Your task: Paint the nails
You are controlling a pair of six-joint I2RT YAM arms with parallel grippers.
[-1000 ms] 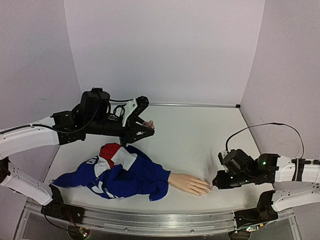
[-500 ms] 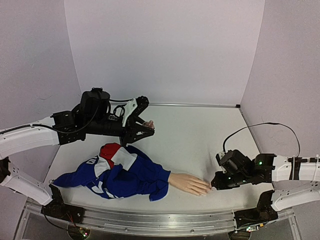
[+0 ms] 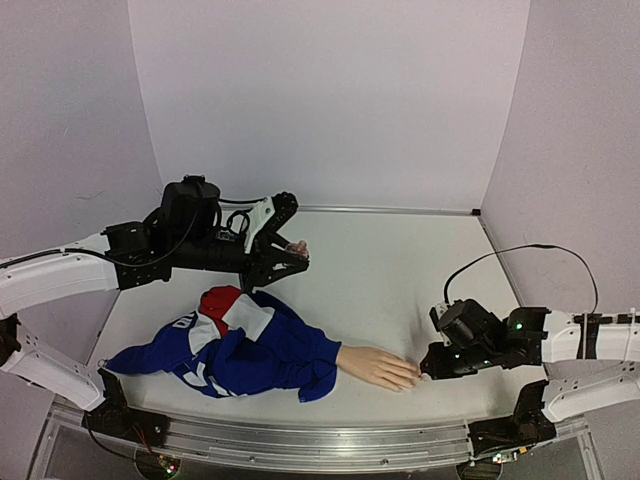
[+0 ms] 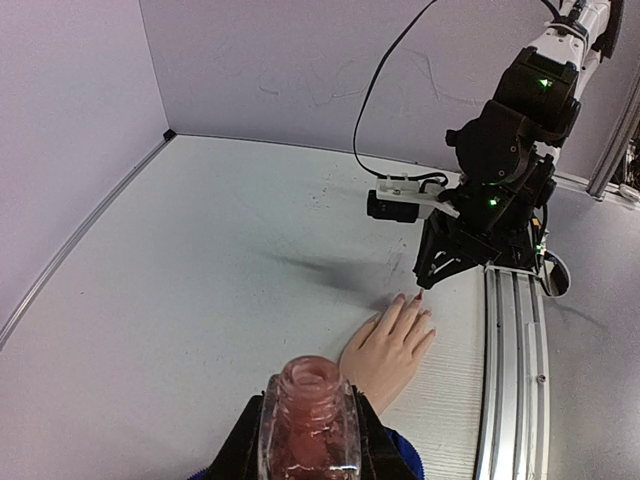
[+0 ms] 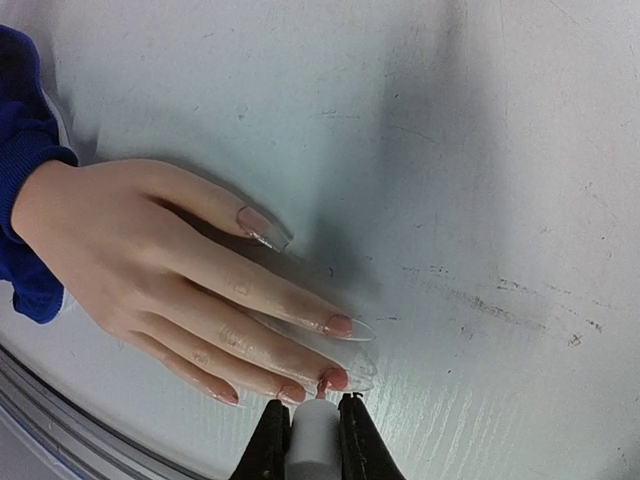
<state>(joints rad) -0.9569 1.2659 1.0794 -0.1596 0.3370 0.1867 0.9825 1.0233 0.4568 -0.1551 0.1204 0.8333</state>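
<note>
A beige mannequin hand [image 3: 378, 367] with a blue-sleeved arm [image 3: 255, 350] lies palm down near the table's front edge. Its nails [image 5: 338, 378] are long, clear-tipped and tinted pink. My right gripper [image 5: 313, 430] is shut on a white polish brush [image 5: 314, 432]; the brush tip touches the middle finger's nail. The hand also shows in the left wrist view [image 4: 392, 345]. My left gripper [image 4: 310, 440] is shut on an open pinkish polish bottle [image 4: 309, 420], held above the table at the back left [image 3: 294, 246].
The blue, red and white garment [image 3: 225, 335] lies bunched at the front left. A metal rail [image 3: 330, 440] runs along the near edge. Lilac walls [image 3: 330, 100] enclose the white table [image 3: 390, 270]. The right arm's cable [image 3: 520, 255] loops above the table.
My right gripper has edged slightly left toward the fingertips. The left arm and bottle have not moved.
</note>
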